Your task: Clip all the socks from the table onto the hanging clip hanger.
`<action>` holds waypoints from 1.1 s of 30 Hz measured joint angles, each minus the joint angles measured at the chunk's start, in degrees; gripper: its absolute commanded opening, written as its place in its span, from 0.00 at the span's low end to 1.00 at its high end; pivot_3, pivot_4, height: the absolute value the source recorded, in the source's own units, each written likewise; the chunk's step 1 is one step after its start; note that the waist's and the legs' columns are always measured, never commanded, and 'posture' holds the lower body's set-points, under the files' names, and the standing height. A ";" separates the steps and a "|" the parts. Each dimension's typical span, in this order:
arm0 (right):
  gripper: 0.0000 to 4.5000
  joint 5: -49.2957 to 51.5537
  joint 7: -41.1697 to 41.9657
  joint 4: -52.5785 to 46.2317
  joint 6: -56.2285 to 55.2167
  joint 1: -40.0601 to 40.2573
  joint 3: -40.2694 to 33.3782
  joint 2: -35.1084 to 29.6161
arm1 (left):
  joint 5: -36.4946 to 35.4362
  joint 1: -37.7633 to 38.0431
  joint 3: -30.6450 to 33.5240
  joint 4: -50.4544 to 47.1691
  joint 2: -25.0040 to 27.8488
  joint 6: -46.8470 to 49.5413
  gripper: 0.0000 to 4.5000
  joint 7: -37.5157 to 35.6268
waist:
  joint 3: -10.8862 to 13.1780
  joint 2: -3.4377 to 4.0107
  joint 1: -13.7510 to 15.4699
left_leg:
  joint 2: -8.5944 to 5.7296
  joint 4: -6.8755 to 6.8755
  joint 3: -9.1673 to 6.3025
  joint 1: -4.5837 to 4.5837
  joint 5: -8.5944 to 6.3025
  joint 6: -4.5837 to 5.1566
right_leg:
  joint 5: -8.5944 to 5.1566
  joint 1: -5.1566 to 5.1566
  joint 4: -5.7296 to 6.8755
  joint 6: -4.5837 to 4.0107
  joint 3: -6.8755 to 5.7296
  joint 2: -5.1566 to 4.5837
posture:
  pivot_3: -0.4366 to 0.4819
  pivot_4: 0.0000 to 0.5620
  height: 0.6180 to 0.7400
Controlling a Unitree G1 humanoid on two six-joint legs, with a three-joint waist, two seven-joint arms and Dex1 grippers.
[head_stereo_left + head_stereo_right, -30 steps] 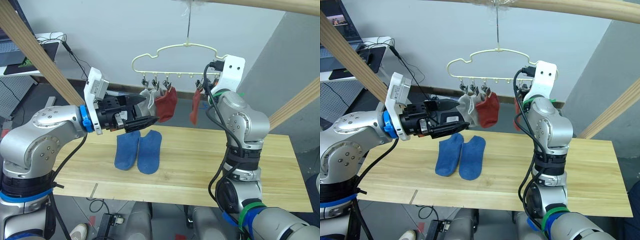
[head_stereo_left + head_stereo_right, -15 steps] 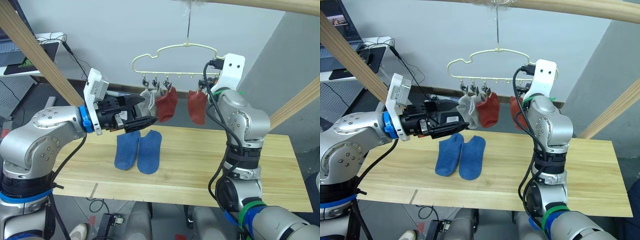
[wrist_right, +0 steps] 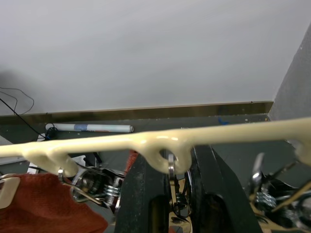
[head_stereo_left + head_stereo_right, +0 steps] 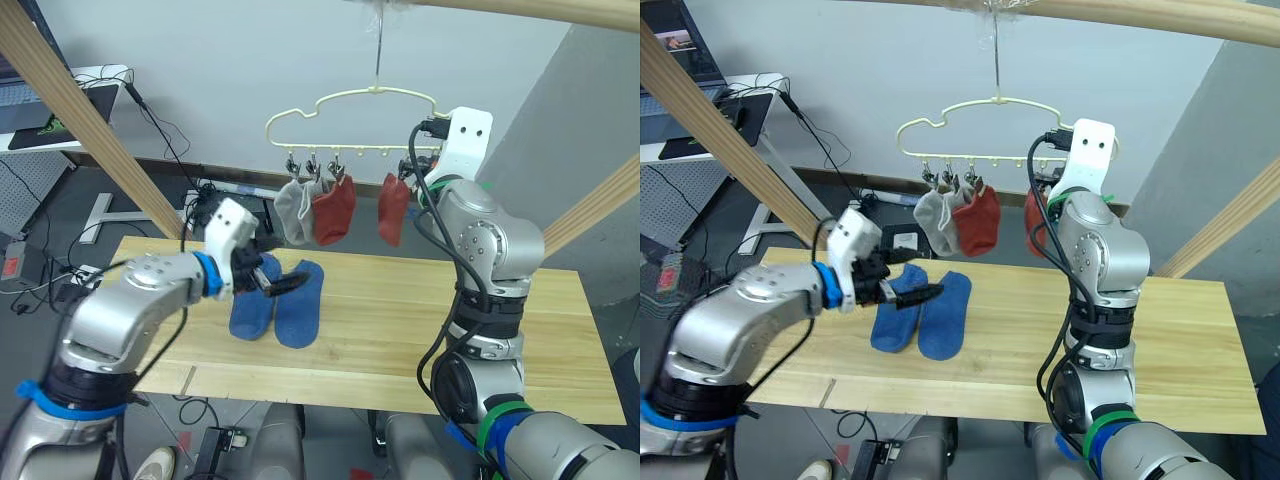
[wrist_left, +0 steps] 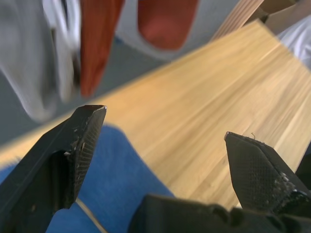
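**Two blue socks on the surface, four socks clipped**

Clip hanger (image 4: 350, 125) hangs by its hook from a cord under an overhead wooden pole (image 4: 520, 12); its long axis runs left to right across the head views, wavy top up, row of clips along the lower wire.

Hung socks: two grey socks (image 4: 292, 210) at the left end of the row, bunched together, toes down; one rust red sock (image 4: 334, 209) just beside them, touching, long axis vertical, toe down; second rust red sock (image 4: 393, 208) further right, apart from the first, also hanging toe down, close against the right arm.

On the surface (image 4: 400, 320): two blue socks (image 4: 278, 301) lie flat side by side, edges touching, below the left end of the hanger; long axes run front to back on the planks, the openings toward the far edge.

Left gripper (image 4: 278, 283) is low over the blue pair, pointing right; fingers spread wide apart, nothing between them; left wrist view shows blue fabric under one finger (image 5: 73, 150).

Right gripper (image 3: 167, 194) is raised at the hanger's right end; fingers closed tight around a metal clip (image 3: 171, 167) under the hanger wire.

No legible labels or writing on socks, hanger or grippers.
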 measured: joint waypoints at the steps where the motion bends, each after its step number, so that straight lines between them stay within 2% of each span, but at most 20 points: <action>1: 0.03 0.30 0.03 -0.56 1.24 -0.30 -0.33 0.14 | 1.73 0.04 -1.28 2.02 -1.38 -2.25 1.00 -0.16 | 0.00 0.00 -0.01 | 0.00 0.00 0.00 0.00 0.01 0.02 | 0.01 -0.01 0.00 -0.02 0.01 0.00 | 0.54 0.49 1.00; 8: 0.03 1.17 -0.15 -4.26 9.36 -2.30 -2.38 0.61 | 8.18 -0.93 -2.53 8.78 -4.77 -11.11 1.00 -1.53 | 0.00 0.01 -0.12 | 0.00 0.00 0.00 0.01 0.04 0.07 | 0.02 -0.02 0.08 -0.04 0.01 0.01 | 0.50 0.51 1.00; 19: 0.03 1.04 -0.11 -7.72 18.60 -4.26 -5.31 2.63 | 15.23 -1.61 -3.59 15.11 -8.36 -17.84 1.00 -2.32 | 0.01 0.02 -0.28 | 0.00 -0.01 0.00 0.00 0.05 0.10 | 0.01 -0.02 0.08 -0.04 0.01 0.01 | 0.48 0.53 1.00; 27: 0.03 0.74 -0.04 -8.59 21.69 -5.72 -6.58 2.93 | 20.15 -3.15 -4.51 22.20 -10.45 -21.71 1.00 -1.89 | 0.01 0.02 -0.37 | 0.00 -0.01 -0.01 0.01 0.06 0.12 | 0.01 -0.03 0.08 -0.04 0.00 0.01 | 0.47 0.53 1.00; 33: 0.03 0.19 0.07 -8.92 22.28 -6.10 -6.68 3.02 | 23.21 -7.10 -5.32 31.32 -13.57 -23.69 1.00 -1.15 | 0.02 0.02 -0.43 | -0.01 -0.02 -0.01 -0.01 0.07 0.13 | 0.01 -0.03 0.06 -0.04 -0.01 0.02 | 0.46 0.52 1.00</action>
